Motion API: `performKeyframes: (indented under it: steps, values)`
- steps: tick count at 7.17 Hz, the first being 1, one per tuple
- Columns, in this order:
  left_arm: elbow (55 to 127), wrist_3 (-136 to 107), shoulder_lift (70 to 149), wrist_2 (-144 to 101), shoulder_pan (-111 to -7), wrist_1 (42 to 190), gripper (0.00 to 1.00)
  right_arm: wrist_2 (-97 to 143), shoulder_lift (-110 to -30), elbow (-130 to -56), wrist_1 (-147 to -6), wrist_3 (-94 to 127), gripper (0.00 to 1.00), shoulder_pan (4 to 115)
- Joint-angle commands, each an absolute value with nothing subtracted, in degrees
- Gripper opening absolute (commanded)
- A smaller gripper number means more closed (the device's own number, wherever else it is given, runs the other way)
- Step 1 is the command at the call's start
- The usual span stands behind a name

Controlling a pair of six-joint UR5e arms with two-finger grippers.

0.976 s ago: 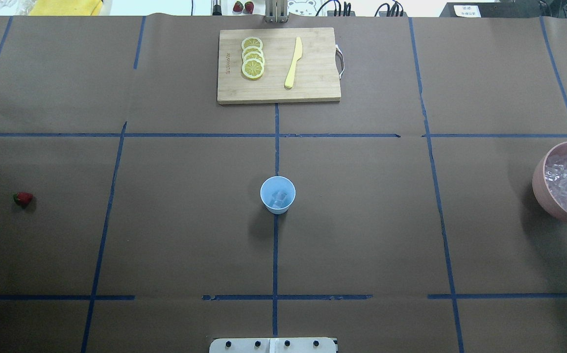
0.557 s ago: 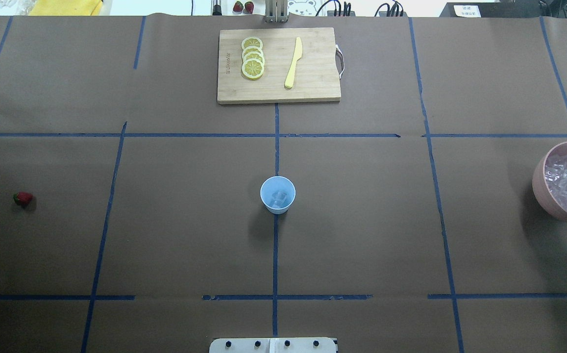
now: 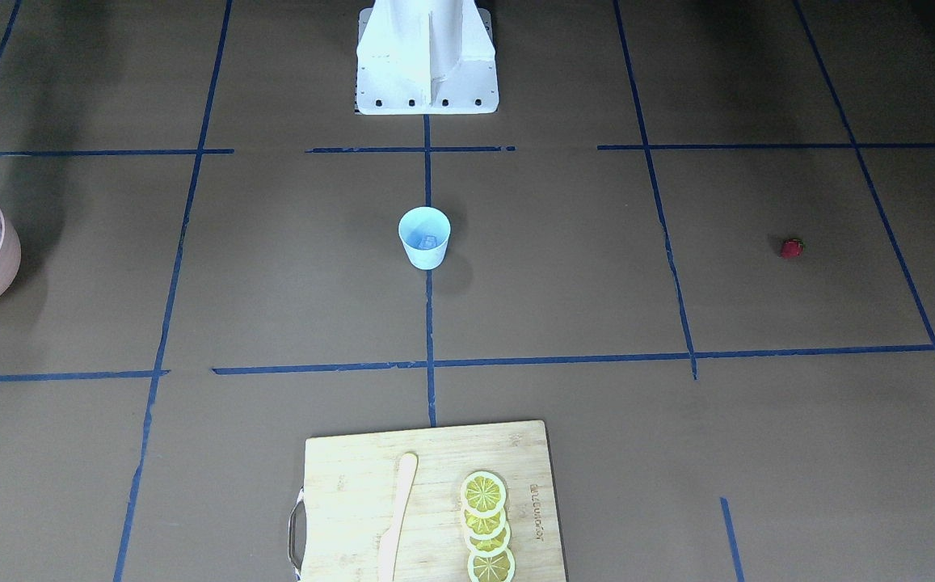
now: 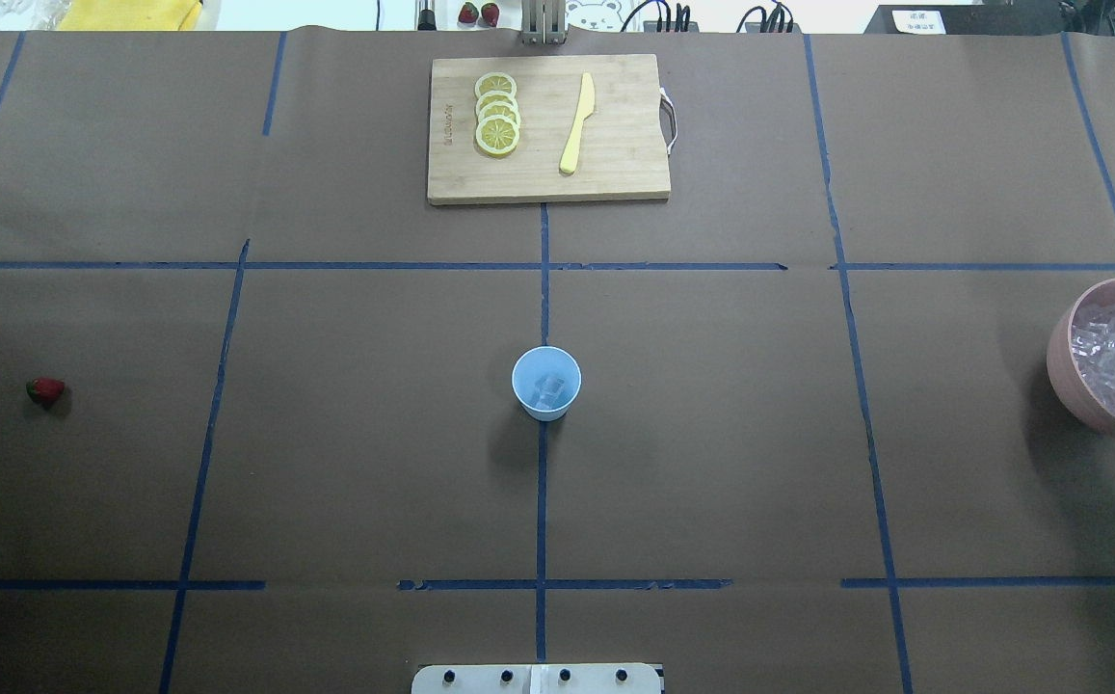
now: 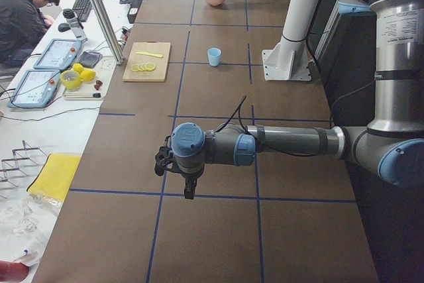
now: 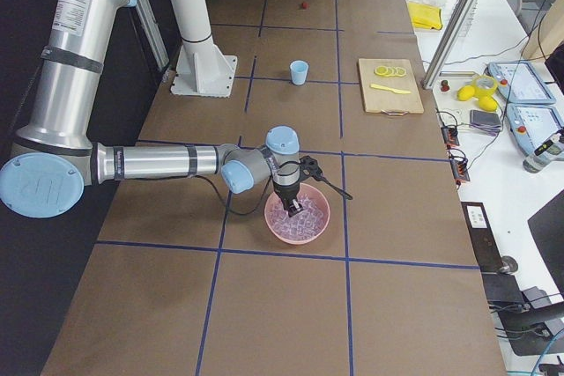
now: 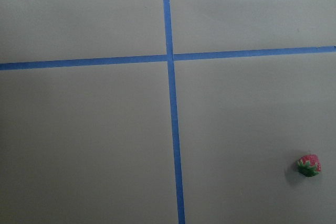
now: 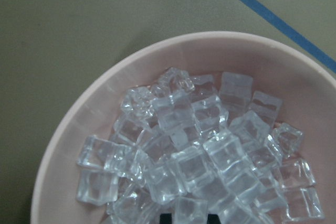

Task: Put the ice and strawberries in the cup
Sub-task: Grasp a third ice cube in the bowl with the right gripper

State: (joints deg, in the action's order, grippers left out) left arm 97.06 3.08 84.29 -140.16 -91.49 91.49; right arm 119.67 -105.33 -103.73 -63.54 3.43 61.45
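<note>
**Ice partly loaded, strawberry not yet collected**

The right gripper (image 8: 189,219) is down in the pink bowl (image 4: 1064,378) at the robot's far right. Its tips stand slightly apart with a cube of the ice (image 8: 184,145) between them, and no firm clamp is evident. The left gripper (image 5: 164,162) hangs over bare paper near the strawberry (image 4: 45,389); whether it is parted or closed cannot be told.

The cup (image 3: 424,252) stands upright at table centre on a tape line, with a few cubes inside.

Judgement: the ice stage is under way, with another cube apparently being fetched. The strawberry stage is untouched, and the fruit lies well apart from the cup on the left.

The cutting board (image 4: 620,169), with lemon slices (image 4: 497,114) and a yellow knife (image 4: 577,123), sits beyond the cup, off both transfer lines. A person (image 5: 23,11) sits at the side bench, away from the work.
</note>
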Motion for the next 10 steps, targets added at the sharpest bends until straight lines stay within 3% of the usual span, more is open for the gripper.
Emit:
performKeyframes:
  steps: [1, 7, 10]
  values:
    - [97.1, 3.1, 84.3, -140.2, -91.5, 91.5, 1.0, 119.7, -105.3, -104.1, -63.5, 2.6, 0.02, 61.8]
    - [97.1, 3.1, 84.3, -140.2, -91.5, 91.5, 1.0, 129.7, -106.5, -111.2, -71.2, 9.6, 0.02, 76.2]
    - [97.1, 3.1, 84.3, -140.2, -91.5, 91.5, 1.0, 133.3, -100.7, -114.1, -71.2, 25.0, 0.03, 73.4]
